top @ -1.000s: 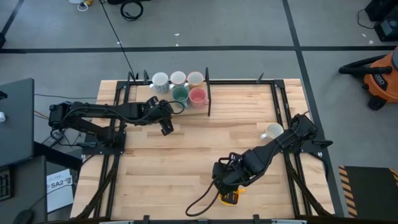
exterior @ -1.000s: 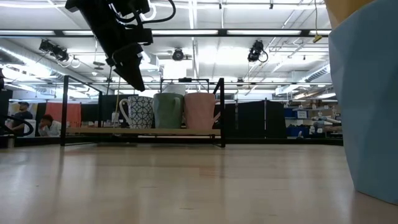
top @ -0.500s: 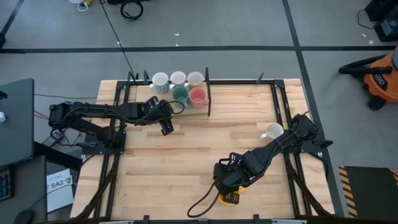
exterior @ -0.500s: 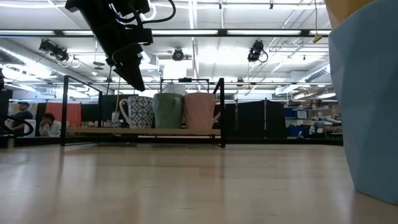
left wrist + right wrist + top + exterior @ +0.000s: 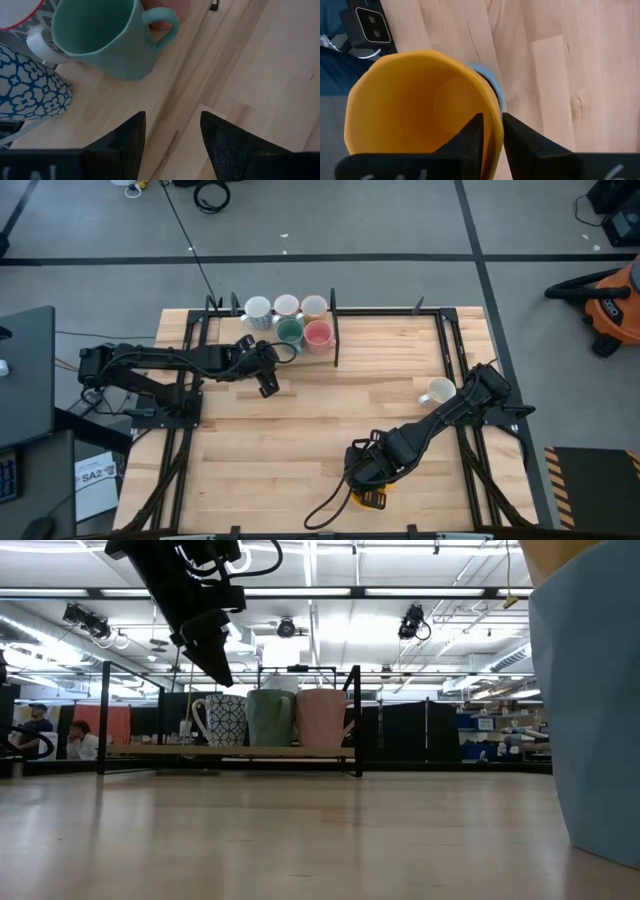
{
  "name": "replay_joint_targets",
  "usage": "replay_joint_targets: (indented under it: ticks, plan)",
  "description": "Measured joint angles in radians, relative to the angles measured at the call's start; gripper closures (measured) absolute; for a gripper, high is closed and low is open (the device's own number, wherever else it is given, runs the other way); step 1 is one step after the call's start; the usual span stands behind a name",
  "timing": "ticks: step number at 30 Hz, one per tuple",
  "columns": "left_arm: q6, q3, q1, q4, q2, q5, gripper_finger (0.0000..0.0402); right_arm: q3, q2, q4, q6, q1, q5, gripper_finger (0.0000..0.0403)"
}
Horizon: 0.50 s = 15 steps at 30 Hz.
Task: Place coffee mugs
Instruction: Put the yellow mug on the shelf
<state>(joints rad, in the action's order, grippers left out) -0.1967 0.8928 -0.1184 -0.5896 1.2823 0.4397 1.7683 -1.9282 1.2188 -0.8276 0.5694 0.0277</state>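
Looking down from the high view, five mugs are seen clustered at the table's (image 5: 300,430) far edge: a patterned mug (image 5: 257,310), a white mug (image 5: 286,306), a cream mug (image 5: 313,306), a green mug (image 5: 289,331) and a pink mug (image 5: 317,334). The left gripper (image 5: 267,383) is held just before them. A sixth mug (image 5: 437,391) is seen by the right arm's base, and the right gripper (image 5: 366,485) is placed at the near edge over an orange mug (image 5: 368,499).

In the low view, the patterned, green and pink mugs are lined up on a rack (image 5: 230,751), with a blue mug (image 5: 590,700) close at the right.

In the left wrist view, the fingers (image 5: 127,140) are half open and empty.

In the right wrist view, the orange mug's wall is pinched between narrowly set fingers (image 5: 472,135).
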Motion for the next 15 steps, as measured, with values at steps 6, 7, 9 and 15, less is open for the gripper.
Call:
replay_joint_targets:
  ticks: [6, 7, 9, 15]
  plan:
    - [-0.001, 0.000, 0.000, 0.000, 0.000, 0.000, 0.0205, -0.001, 0.000, 0.003, 0.001, 0.000, 0.000, 0.0371]
    - [-0.001, 0.000, 0.000, 0.000, 0.000, 0.000, 0.0205, -0.001, 0.000, 0.003, 0.001, 0.000, 0.000, 0.0372]
    - [0.000, 0.000, 0.000, 0.000, 0.000, 0.000, 0.0205, -0.001, 0.000, 0.002, 0.001, -0.001, 0.000, 0.0372]
    - [-0.001, 0.000, 0.000, 0.000, 0.000, 0.000, 0.0205, -0.001, 0.000, 0.001, 0.001, -0.004, 0.004, 0.0369]
